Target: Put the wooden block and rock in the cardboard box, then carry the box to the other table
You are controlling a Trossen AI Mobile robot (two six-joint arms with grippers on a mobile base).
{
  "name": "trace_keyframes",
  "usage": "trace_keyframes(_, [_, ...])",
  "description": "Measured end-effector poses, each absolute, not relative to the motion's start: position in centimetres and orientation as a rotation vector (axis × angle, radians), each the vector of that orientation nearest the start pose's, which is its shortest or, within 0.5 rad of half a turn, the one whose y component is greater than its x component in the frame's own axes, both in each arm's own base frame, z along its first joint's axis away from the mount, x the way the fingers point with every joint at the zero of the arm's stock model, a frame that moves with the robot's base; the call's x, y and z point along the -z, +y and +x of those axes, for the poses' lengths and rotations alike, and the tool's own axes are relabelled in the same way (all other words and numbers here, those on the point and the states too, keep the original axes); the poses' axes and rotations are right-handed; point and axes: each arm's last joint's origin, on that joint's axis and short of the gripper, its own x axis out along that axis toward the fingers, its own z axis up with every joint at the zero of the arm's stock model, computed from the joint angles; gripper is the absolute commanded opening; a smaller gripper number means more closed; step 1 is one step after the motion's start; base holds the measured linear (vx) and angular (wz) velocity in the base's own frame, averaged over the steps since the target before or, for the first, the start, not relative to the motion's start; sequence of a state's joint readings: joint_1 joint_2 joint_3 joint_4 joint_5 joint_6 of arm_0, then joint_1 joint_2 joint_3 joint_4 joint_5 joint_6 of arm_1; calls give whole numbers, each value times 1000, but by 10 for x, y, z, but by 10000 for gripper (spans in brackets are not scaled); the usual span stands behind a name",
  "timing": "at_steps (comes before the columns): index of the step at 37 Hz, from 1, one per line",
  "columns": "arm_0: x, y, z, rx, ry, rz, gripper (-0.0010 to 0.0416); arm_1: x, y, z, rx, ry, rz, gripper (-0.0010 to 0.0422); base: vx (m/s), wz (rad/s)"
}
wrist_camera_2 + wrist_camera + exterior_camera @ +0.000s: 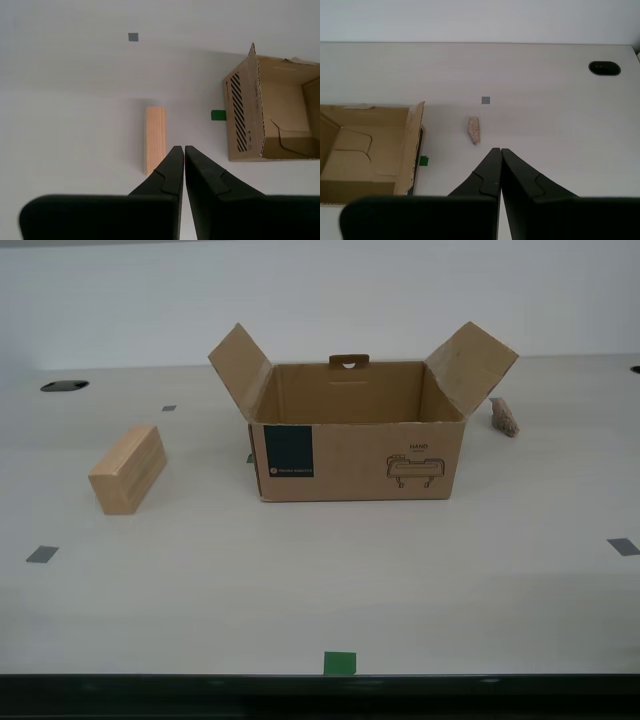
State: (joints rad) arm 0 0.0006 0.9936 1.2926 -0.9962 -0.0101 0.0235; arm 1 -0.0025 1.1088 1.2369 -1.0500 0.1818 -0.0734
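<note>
In the exterior view the cardboard box (pixel 358 445) stands open on the pale wood-grain counter (pixel 320 590), about midway across and a little toward the far side. Its two side flaps splay up and outward, a handle tab rises from its far wall, and its near face carries a dark blue label at the exterior view's left and a line drawing at the right. The inside that shows holds nothing. The wooden block (pixel 128 469) lies on the counter well to the exterior view's left of the box, apart from it. The rock (pixel 505 417) lies just beyond the box's right flap, toward the far side, close to the carton but not touching it. A green tape square (pixel 339 663) sits at the near edge, and small grey tape marks dot the surface. No arm shows here.

In the second wrist view my second gripper (pixel 183 150) hangs high over the counter with its jaws pressed together, holding nothing. The wooden block (pixel 155 139) lies below, just beyond the fingertips, and the cardboard box (pixel 272 110) stands open to one side.

In the first wrist view my first gripper (pixel 499 151) also hovers high, jaws closed on nothing. The rock (pixel 474 130) lies just past the fingertips, between the cardboard box (pixel 370 150) and a grey tape mark (pixel 486 100).
</note>
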Motion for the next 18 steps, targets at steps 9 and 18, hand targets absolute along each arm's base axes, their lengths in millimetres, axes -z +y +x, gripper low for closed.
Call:
trace_keyframes(9, [-395, 0, 166, -3, 686, 26, 0, -355, -6, 195, 138, 916, -150, 0, 0, 0])
trace_keyframes(18, [-395, 1, 166, -3, 688, 26, 0, -356, -6, 194, 137, 913, -150, 0, 0, 0])
